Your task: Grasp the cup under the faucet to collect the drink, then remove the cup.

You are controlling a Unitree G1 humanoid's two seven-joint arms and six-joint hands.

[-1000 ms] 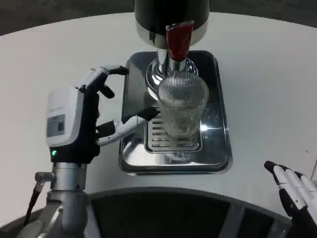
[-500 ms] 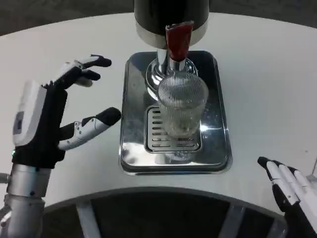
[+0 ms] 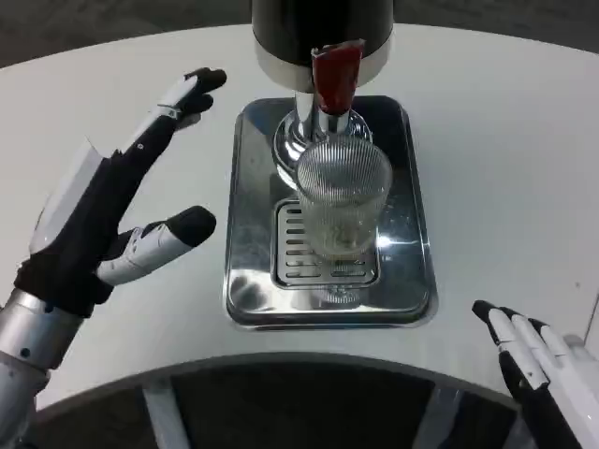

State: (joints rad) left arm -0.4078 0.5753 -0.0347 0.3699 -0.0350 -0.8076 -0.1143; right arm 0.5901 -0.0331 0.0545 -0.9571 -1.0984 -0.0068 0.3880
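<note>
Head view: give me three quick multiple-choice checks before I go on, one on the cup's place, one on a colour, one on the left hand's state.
1. Where is the cup?
A. on the tray's grate, under the faucet
B. on the bare table
C. in the right hand

2. What colour is the faucet's handle?
A. blue
B. red
C. green

3. What is the left hand doing?
A. holding the cup
B. open, left of the tray
C. pressing the faucet

Answers: 1 A, it stands on the slots below the spout. 2 B, the lever shows red. 3 B, its fingers are spread and touch nothing.
</note>
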